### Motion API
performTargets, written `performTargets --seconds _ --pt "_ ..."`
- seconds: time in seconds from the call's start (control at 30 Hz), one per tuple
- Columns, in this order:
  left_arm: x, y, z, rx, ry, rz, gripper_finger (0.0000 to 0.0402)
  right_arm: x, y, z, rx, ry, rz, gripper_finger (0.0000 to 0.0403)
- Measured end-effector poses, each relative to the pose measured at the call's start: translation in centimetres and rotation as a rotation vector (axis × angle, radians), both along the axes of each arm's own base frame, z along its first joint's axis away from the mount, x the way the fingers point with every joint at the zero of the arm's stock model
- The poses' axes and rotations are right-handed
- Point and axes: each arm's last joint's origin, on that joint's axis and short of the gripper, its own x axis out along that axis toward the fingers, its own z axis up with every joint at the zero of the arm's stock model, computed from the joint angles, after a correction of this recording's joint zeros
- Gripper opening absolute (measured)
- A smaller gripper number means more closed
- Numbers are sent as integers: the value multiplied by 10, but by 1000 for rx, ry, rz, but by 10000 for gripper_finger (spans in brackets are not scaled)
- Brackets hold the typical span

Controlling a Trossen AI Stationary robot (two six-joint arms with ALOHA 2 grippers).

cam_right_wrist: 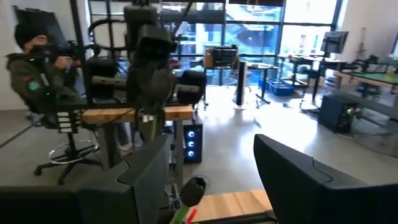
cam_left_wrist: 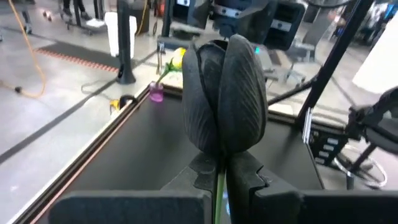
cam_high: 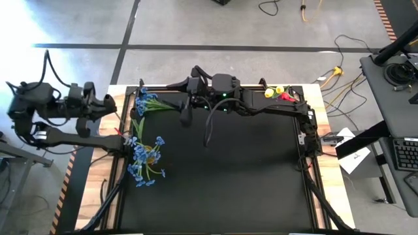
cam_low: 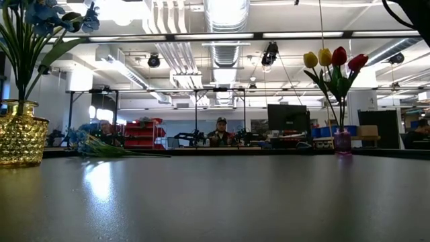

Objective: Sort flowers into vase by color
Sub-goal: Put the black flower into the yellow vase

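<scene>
1. The black table is bare across most of its middle. The flowers sit along its left and far edges, so you have room to work.
2. Your right arm reaches across the far edge. The right gripper is released, fingers wide apart and clamping nothing. In the high view it sits just beside the stem ends of the loose blue sprig, which lies flat on the table. That looks like a set-down or a fresh approach.
3. Your left arm waits off the table's left edge. The left gripper is clenched tight. A thin green line shows between its fingers; you cannot tell whether that is a stem.
4. The gold vase by the left edge holds blue flowers upright, so blue seems to belong there.
5. The yellow and red tulips stand in a small purple vase at the far right, well apart from the blue.
6. No brand, label or writing is readable anywhere.
</scene>
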Motion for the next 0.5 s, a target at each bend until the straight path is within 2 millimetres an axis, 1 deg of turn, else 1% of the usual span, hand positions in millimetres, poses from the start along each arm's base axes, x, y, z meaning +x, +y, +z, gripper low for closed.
performTargets --seconds 0.1,0.27,0.4,0.5 --pt "6 0 -16 -6 -37 -27 0 0 -1 0 8 -1 -24 226" --pt "10 -1 -46 -30 12 -44 0 0 -1 0 35 -5 -23 226" --pt "4 -1 -60 -46 7 -50 0 0 -1 0 38 -5 -25 226" --pt "-3 -2 -63 -46 -16 -50 0 0 -1 0 45 -5 -47 226"
